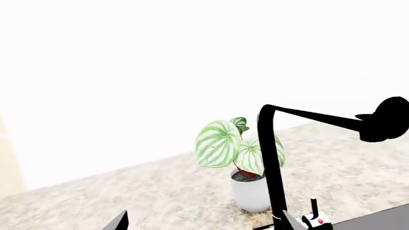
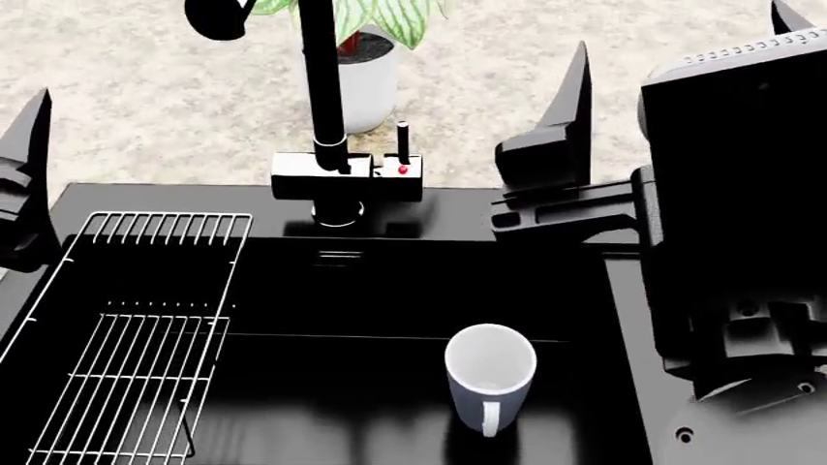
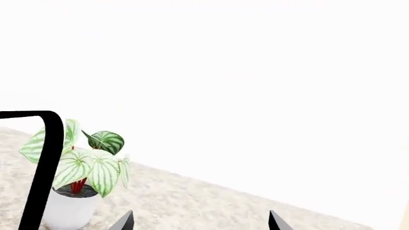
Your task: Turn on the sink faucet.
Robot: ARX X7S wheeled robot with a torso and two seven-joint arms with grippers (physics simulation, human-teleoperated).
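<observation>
Well, I see the sink faucet (image 2: 323,107) standing at the back edge of the black sink (image 2: 387,291), its base block carrying a small upright lever (image 2: 403,140) with red marks, and a potted plant (image 2: 364,68) just behind it on the speckled countertop (image 2: 155,87). My right gripper (image 2: 672,73) hovers well away from the lever, jaws spread wide and empty. My left gripper (image 1: 201,221) is open too. A white mug (image 2: 491,376) lies in the basin beside the wire rack (image 2: 142,329).

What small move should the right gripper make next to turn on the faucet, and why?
Probably shift the right gripper sideways toward the small upright handle on the sink faucet base. Its fingers look spread and hold nothing, and in the head view a clear gap separates it from the handle, with no water visibly running.
</observation>
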